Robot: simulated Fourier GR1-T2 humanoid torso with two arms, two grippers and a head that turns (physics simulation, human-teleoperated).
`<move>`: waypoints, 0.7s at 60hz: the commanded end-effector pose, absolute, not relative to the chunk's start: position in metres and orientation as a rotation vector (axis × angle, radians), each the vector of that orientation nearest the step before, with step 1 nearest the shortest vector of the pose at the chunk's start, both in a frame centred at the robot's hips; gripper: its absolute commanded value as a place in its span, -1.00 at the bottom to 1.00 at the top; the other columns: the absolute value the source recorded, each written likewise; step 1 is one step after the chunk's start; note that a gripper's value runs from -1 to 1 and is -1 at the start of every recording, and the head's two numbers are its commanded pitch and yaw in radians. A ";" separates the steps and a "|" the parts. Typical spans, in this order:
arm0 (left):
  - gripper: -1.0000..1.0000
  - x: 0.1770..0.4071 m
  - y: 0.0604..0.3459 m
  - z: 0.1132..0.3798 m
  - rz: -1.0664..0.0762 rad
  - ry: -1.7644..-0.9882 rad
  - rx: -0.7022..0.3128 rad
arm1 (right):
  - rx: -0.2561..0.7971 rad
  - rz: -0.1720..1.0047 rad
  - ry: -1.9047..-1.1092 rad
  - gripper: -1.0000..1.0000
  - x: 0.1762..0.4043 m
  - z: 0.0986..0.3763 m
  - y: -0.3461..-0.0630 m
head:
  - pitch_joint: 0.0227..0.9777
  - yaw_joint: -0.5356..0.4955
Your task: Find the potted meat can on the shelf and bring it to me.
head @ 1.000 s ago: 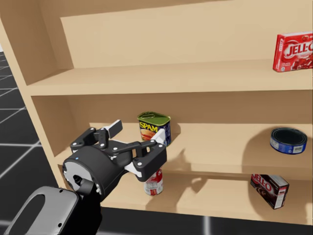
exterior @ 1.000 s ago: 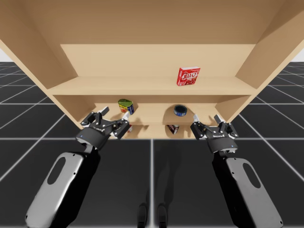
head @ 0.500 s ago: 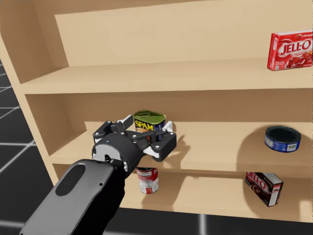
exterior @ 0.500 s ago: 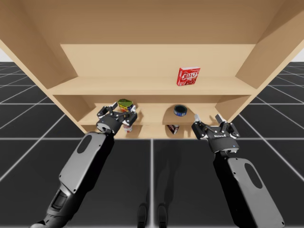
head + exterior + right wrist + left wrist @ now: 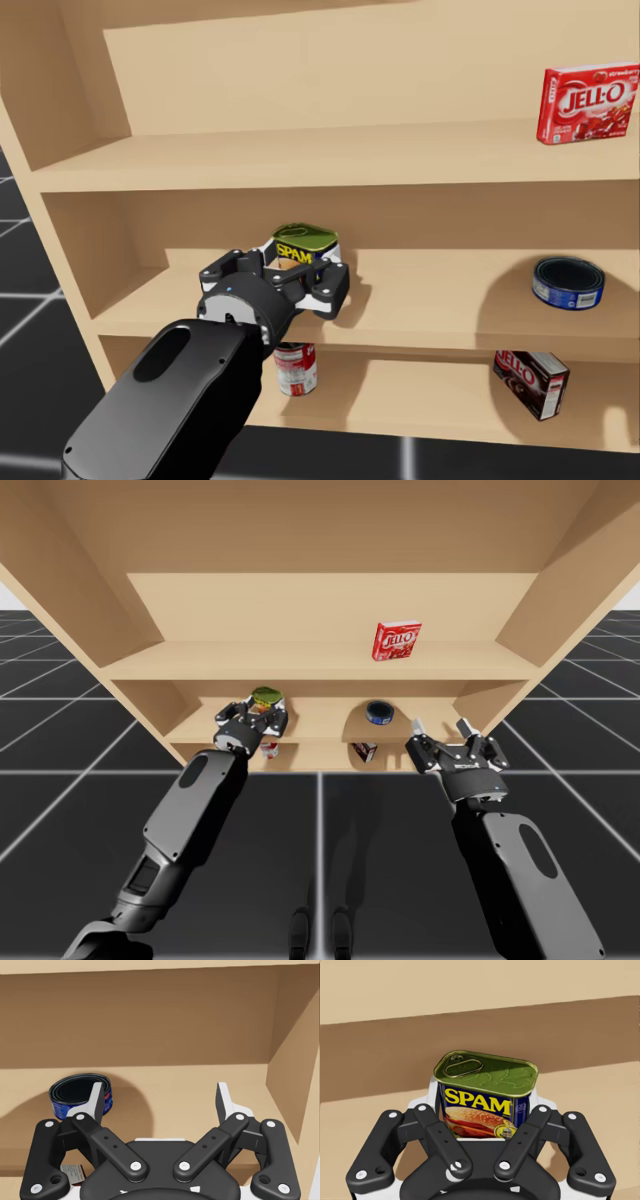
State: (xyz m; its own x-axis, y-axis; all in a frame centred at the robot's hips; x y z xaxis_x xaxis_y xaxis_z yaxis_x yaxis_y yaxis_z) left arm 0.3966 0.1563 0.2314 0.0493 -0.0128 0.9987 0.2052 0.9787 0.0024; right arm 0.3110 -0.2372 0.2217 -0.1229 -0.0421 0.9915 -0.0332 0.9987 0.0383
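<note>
In the high view my left gripper [image 5: 252, 723] is at the can [image 5: 265, 695], which stands on the shelf's [image 5: 320, 660] middle board at about 11 o'clock from centre. My right gripper [image 5: 440, 726] hangs spread and empty at 4 o'clock. The head view has the can upright, well apart from a blue tin [image 5: 568, 283] at its 3 o'clock. In the left wrist view the fingers [image 5: 540, 1102] appear to pinch the can's two sides, so the grasp looks made; next, I judge, comes a slight lift and a straight pull toward 6 o'clock, while the right wrist view shows its pincer spread, the tin ahead at 10 o'clock.
</note>
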 end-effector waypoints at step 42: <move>1.00 0.269 0.198 0.281 -0.273 -1.613 -0.197 | 0.051 -0.009 -1.710 -1.00 0.309 0.225 -0.236 | -0.04 0.41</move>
State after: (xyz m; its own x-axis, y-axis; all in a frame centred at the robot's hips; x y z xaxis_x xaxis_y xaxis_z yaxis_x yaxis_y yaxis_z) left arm 0.2988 0.1946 0.2563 0.0227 -0.0189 0.9996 0.1812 0.9833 0.0145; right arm 0.3091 -0.2367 0.2240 -0.1359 -0.0405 0.9899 -0.0289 0.9989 0.0368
